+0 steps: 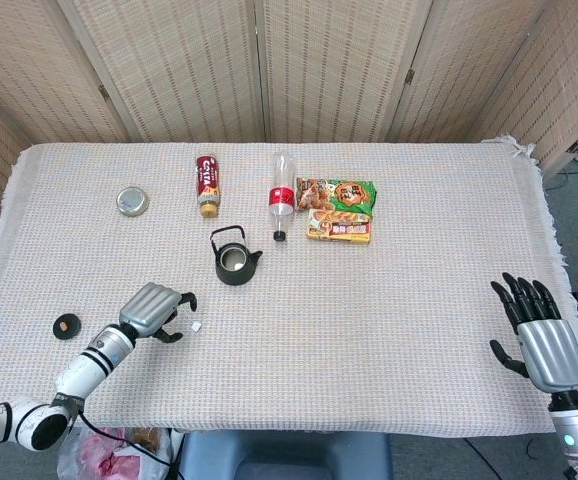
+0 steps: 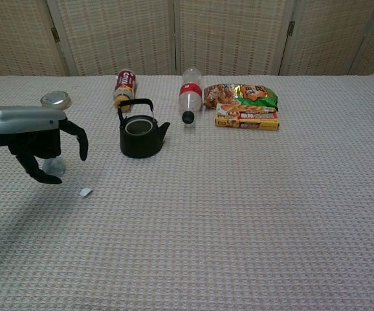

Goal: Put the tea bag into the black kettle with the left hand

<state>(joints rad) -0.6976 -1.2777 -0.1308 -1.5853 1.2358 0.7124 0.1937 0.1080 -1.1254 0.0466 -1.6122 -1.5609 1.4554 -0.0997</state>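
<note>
The black kettle (image 1: 234,258) (image 2: 140,136) stands lidless and upright in the middle of the cloth. The grey tea bag (image 2: 54,166) lies left of it and in front, its white tag (image 1: 196,326) (image 2: 85,192) on the cloth to the right. My left hand (image 1: 154,308) (image 2: 35,133) hovers palm down right over the tea bag, fingers curled down on either side of it, with no grip that I can see. In the head view the hand hides the bag. My right hand (image 1: 544,340) is spread open at the table's near right edge.
A small black lid (image 1: 66,324) lies at the near left. A round metal lid (image 1: 132,201) (image 2: 55,100), a lying cola bottle (image 1: 207,184) (image 2: 125,86), a lying clear bottle (image 1: 282,196) (image 2: 190,94) and snack packs (image 1: 337,194) (image 2: 247,116) sit behind the kettle.
</note>
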